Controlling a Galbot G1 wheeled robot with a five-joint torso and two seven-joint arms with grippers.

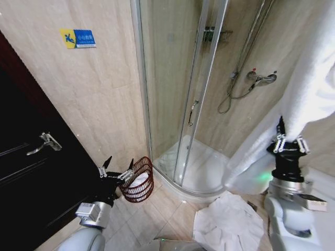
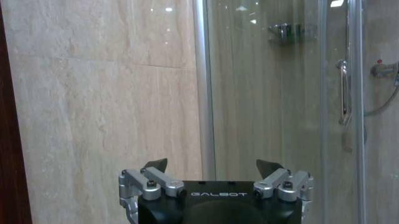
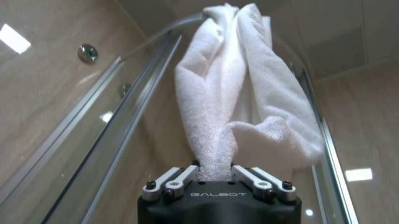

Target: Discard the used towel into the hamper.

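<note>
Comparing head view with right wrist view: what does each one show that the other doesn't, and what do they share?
Head view alone: the hamper on the floor beside the shower, the open left gripper raised next to it, a dark door, and white cloth on the floor.
Right wrist view alone: a close look at the fingers closed on the towel's bunched end.
Both: the right gripper holding the white towel, and the shower's glass enclosure.

Head high; wrist cameras face shower (image 1: 209,157)
</note>
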